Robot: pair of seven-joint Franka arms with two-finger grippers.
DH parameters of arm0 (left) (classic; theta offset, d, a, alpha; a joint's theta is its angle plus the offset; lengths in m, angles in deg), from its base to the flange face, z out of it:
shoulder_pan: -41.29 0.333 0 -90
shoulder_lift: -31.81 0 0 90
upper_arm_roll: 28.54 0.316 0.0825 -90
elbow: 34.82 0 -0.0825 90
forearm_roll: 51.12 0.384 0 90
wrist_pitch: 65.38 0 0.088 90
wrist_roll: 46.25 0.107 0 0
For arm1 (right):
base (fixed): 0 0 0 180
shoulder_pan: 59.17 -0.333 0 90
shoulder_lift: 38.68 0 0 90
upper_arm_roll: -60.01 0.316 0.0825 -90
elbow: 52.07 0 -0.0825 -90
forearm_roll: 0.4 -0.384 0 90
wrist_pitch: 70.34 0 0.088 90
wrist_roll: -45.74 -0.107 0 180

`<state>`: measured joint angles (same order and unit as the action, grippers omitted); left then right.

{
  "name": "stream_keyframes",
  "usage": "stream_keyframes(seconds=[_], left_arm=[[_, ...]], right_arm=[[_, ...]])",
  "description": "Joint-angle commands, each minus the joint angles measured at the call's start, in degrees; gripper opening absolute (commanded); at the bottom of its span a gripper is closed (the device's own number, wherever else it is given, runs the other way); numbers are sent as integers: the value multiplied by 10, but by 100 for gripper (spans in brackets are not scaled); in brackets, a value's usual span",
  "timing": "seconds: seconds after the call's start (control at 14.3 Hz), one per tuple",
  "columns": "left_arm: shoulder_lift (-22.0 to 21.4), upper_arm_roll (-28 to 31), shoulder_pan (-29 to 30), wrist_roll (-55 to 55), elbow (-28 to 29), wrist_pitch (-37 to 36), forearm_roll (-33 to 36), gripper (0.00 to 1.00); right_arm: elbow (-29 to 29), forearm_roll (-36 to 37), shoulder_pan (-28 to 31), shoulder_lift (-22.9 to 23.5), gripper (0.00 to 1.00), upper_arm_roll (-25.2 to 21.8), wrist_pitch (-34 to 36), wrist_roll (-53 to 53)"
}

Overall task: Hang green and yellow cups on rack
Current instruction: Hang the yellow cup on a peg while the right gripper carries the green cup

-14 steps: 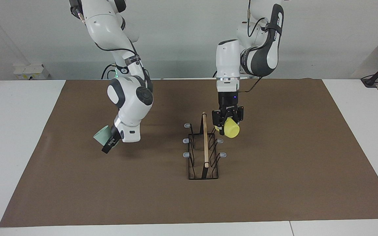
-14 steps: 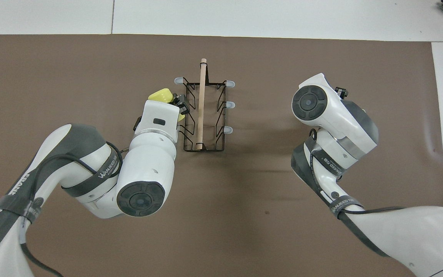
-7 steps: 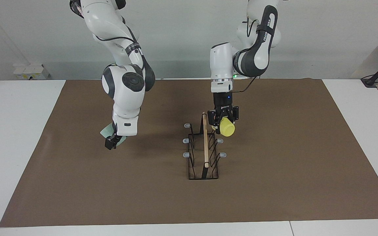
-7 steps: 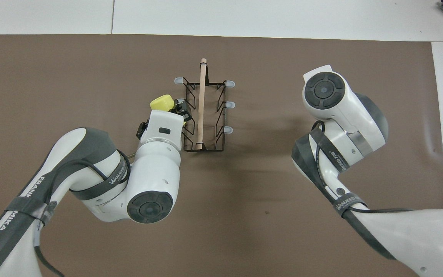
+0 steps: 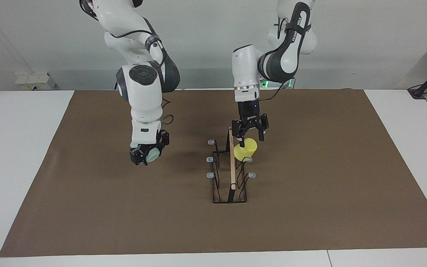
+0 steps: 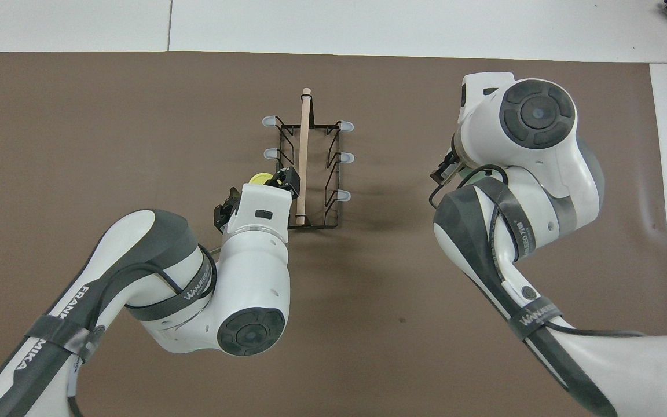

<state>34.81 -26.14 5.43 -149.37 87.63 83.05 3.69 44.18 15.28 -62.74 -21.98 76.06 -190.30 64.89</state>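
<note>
The yellow cup (image 5: 245, 150) sits mouth-down and slightly tilted over a prong of the rack (image 5: 232, 178), the one nearest the robots on the left arm's side. My left gripper (image 5: 250, 137) hangs just above it, open, with one finger on each side of the cup's top. In the overhead view only a sliver of the yellow cup (image 6: 261, 179) shows past the left hand, beside the rack (image 6: 333, 174). My right gripper (image 5: 145, 156) is up over the mat toward the right arm's end, shut on the green cup (image 5: 153, 156). The green cup is hidden in the overhead view.
The rack's wooden bar (image 5: 232, 167) runs lengthwise along its top, with grey-tipped prongs (image 5: 252, 174) sticking out on both sides. A brown mat (image 5: 310, 193) covers the white table (image 5: 13, 167). A white socket box (image 5: 35, 81) stands at the table's edge by the wall.
The left gripper moved over the rack, set the yellow cup on the prong and opened. The right arm turned its wrist and carried the green cup a little toward the rack.
</note>
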Motion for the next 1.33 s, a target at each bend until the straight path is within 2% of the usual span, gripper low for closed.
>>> stream_keyframes(seconds=[0.0, 0.14, 0.35, 0.49, 0.84, 1.12, 1.26], left_arm=[[-20, 6, -10, 2, -3, -24, 10, 100], [-30, 8, -4, 44, -4, -24, 6, 100], [-34, 8, 35, 142, -16, -23, -28, 100], [-36, 8, 69, 236, -33, -24, -79, 100], [-56, 8, 147, 470, -50, -48, -202, 100], [-84, 11, 199, 682, -50, -84, -347, 100], [-100, 17, 221, 780, -51, -118, -402, 100]], right_arm=[[9, -23, 2, -24, 0, 17, -29, -31], [13, -64, 3, -29, 0, 19, -82, -41], [18, -163, 3, -40, 0, 19, -153, -30], [33, -189, 3, -42, 0, 26, -219, -25], [85, -338, 0, -41, 0, 60, -401, 12], [119, -461, -8, -42, 0, 105, -515, 56], [156, -470, -22, -42, 0, 114, -606, 56]])
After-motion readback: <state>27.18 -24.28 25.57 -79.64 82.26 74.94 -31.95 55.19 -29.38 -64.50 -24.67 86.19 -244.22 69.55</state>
